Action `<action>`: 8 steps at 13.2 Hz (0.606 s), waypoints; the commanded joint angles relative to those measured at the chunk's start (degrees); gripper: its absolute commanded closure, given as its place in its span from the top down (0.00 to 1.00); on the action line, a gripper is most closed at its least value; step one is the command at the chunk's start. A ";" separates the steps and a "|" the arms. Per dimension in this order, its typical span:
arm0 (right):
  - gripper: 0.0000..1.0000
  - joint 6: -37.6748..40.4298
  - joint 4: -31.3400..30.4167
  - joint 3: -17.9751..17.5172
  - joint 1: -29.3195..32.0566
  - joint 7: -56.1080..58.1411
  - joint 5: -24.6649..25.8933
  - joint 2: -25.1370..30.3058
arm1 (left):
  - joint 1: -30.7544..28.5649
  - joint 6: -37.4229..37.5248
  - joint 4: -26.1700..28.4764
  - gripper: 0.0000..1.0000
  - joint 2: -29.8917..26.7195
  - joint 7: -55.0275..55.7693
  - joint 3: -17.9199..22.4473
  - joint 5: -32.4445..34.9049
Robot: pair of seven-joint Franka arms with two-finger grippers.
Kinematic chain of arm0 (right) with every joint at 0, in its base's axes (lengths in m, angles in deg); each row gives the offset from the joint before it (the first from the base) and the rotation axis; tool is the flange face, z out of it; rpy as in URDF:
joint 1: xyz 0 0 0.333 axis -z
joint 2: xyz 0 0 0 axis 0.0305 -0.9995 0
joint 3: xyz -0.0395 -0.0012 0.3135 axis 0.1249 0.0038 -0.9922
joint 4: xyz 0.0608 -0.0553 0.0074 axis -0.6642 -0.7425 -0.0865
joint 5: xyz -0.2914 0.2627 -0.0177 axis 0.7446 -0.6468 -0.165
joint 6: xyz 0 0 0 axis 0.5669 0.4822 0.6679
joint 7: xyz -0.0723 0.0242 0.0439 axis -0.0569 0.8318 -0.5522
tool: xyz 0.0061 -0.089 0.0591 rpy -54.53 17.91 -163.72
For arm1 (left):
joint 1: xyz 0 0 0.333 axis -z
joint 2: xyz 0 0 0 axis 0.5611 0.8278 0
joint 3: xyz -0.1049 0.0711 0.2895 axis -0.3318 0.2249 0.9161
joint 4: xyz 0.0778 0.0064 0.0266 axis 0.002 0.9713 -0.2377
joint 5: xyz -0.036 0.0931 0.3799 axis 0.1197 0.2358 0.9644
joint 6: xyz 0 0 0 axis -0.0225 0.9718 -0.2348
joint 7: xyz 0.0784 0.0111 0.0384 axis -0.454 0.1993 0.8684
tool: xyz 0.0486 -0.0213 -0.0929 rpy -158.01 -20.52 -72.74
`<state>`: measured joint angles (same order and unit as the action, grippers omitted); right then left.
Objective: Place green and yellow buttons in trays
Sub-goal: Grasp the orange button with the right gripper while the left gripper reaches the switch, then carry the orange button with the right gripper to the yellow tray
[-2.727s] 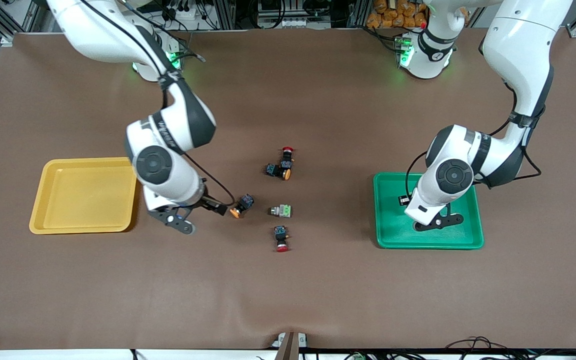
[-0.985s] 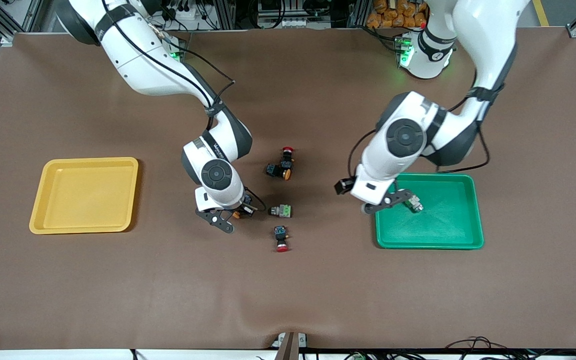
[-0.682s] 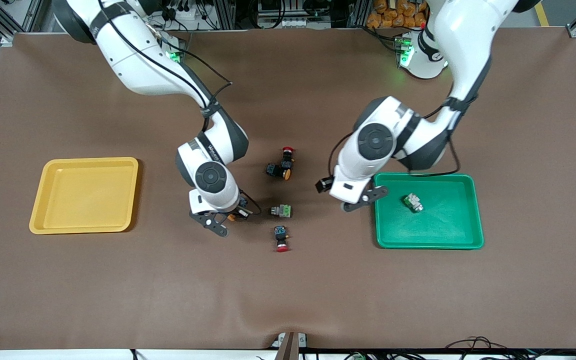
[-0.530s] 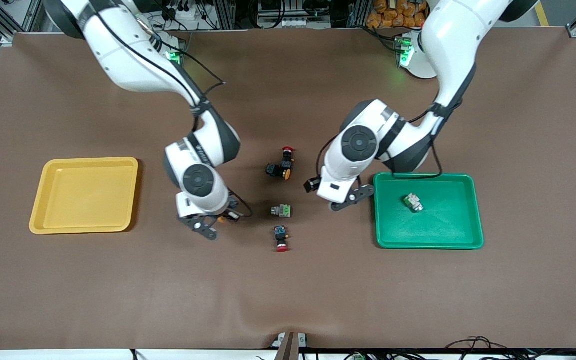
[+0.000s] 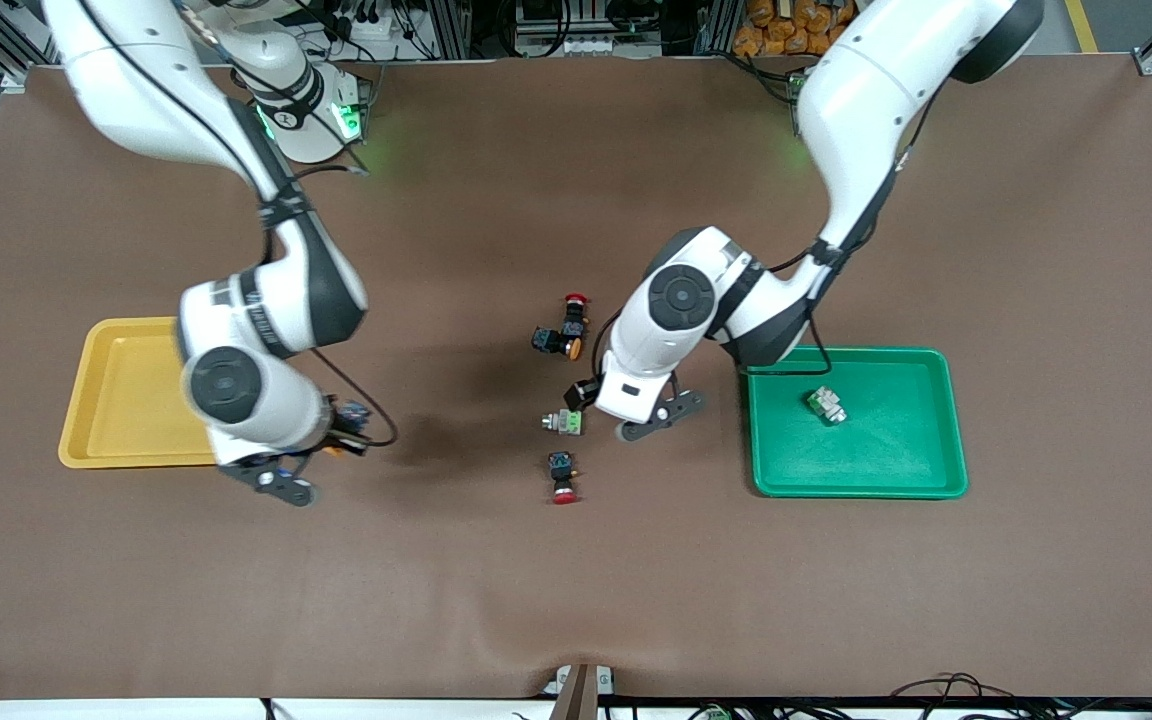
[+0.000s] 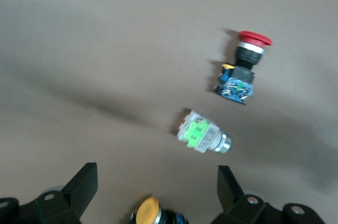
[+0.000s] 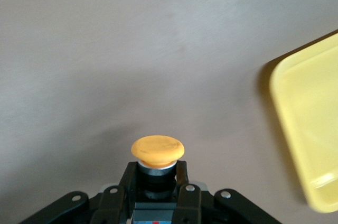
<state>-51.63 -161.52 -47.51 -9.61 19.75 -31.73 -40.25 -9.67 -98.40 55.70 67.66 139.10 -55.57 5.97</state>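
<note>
risk: right gripper [image 5: 321, 455] clamps yellow button [image 7: 157, 152] beside yellow tray [image 5: 121, 395], lower left; an early release lands it on the table.
left gripper [image 5: 641, 420]: open wide, empty, over green button [image 5: 564, 422], center; could nudge it.
green tray [image 5: 856, 470]: holds one green button.

Brown table cover [image 5: 576, 580]; two red-capped switches on it, one [image 5: 562, 478] nearer front camera, other [image 5: 574, 309] farther

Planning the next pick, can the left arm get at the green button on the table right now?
Probably yes: the left end effector hangs open right beside the green button, with nothing between them.
</note>
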 commanded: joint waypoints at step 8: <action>0.00 1.43 -10.33 -1.38 17.06 26.33 0.20 5.38 | 14.39 -10.70 -7.51 1.00 8.26 -20.37 14.28 -0.10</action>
<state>-49.92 -166.40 -47.57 3.21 40.93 -31.75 -38.35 4.40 -106.99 50.35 73.89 122.02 -42.11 5.97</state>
